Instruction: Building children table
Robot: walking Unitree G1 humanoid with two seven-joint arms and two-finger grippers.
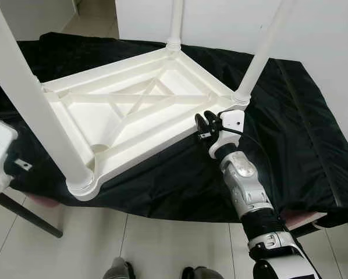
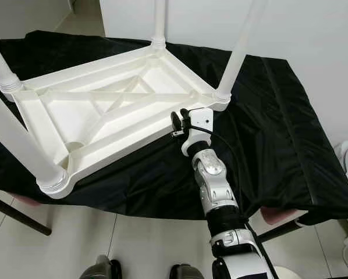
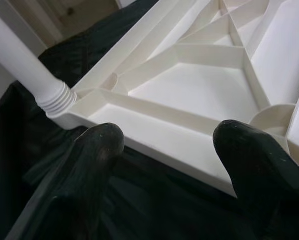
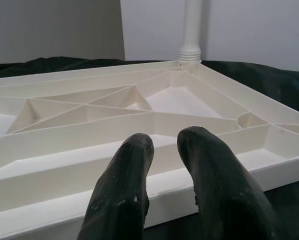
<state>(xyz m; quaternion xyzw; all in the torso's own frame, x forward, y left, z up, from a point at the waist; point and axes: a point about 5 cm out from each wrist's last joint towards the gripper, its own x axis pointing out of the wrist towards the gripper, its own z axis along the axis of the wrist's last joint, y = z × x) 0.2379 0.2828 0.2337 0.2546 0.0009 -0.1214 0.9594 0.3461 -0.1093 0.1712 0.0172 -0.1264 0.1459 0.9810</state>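
Upside down on a black cloth (image 1: 290, 133) that covers the desk lies the white children's table (image 1: 127, 116), its ribbed underside facing up and its legs standing up from the corners. One leg (image 1: 37, 110) rises at the near left corner, another leg (image 1: 261, 49) at the right corner and a third leg (image 1: 175, 23) at the far corner; in the right eye view a fourth leg (image 2: 0, 67) stands at the left corner. The right pincer (image 1: 204, 123) rests at the table's near right edge, close to the right corner, its two black fingers (image 4: 124, 185) close together with a narrow gap, lying over the rim and gripping nothing. The left pincer (image 3: 164, 150) hovers just beside the rim near a leg, its fingers (image 3: 97, 145) spread wide apart and empty. Below, on the tiled floor (image 1: 162, 244), the robot's feet (image 1: 119, 270) show.
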